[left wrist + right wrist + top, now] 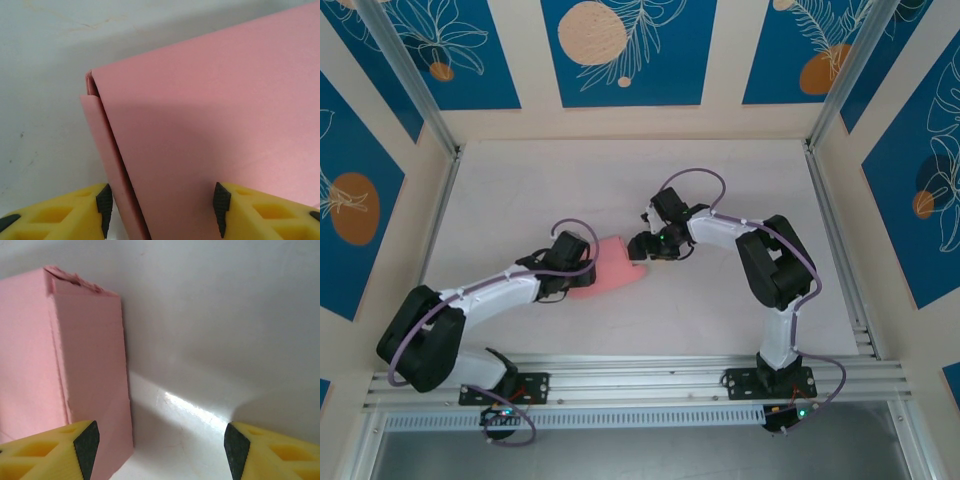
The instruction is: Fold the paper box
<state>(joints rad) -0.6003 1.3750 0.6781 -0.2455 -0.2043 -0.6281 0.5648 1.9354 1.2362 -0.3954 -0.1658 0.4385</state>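
A matte white tabletop (570, 180) is walled by blue panels with peach circles and leaf outlines (620, 50); a ribbed aluminium rail (640, 375) runs along its near edge.

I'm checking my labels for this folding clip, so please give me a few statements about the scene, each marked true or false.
1. The paper box is pink. True.
2. The right end effector is clamped on the box. False: it is open, with the box off to one side.
3. In the top view, the box lies between the left end effector and the right one. True.
4. The table is blue. False: it is white.
5. The box is a flat sheet. False: it has folded-up walls.
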